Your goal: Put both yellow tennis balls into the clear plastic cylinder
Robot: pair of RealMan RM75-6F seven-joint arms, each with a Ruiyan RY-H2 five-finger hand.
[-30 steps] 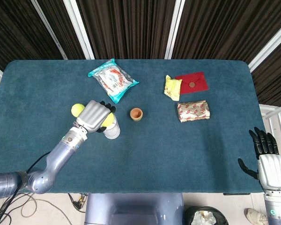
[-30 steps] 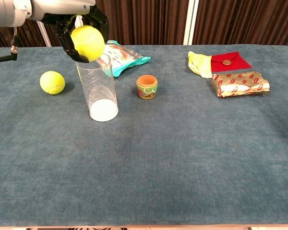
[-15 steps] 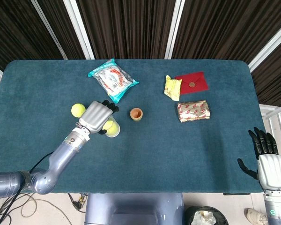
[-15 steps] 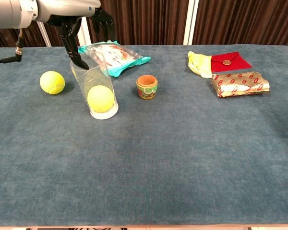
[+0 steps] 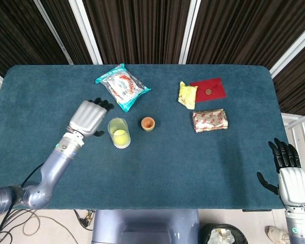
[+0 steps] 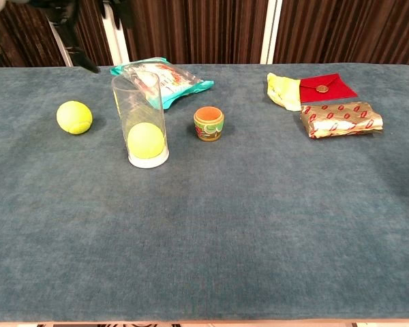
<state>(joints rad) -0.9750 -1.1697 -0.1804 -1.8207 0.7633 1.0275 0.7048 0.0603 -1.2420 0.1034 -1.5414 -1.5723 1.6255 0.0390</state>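
Dark vertical slats with white posts back a table (image 5: 203,168) covered in teal cloth. Left of the table's middle stands the clear plastic cylinder (image 6: 140,119), upright on its white base, mouth open to the top. One yellow tennis ball (image 6: 146,140) sits inside it at the bottom; from above it shows as a yellow disc through the cylinder's mouth (image 5: 119,135). The second tennis ball (image 6: 74,117) lies on the cloth toward the left edge, apart from the cylinder; in the head view the left hand covers it.

That left hand (image 5: 87,118) hangs above the table just left of the cylinder, palm down, fingers spread and holding nothing; it does not touch the cylinder. In the chest view only dark fingers (image 6: 71,44) show at the top left corner. The right hand (image 5: 290,175) stays off the table past its near right corner, fingers upright and apart, empty.

Just right of the cylinder stands a small terracotta pot (image 6: 208,123) with a painted band. A teal snack packet (image 5: 123,87) lies toward the far edge behind the cylinder. Toward the far right lie a crumpled yellow wrapper (image 5: 187,95), touching a red envelope (image 5: 209,89) with a gold seal, and nearer, a packet in red-and-gold patterned wrap (image 5: 210,120).
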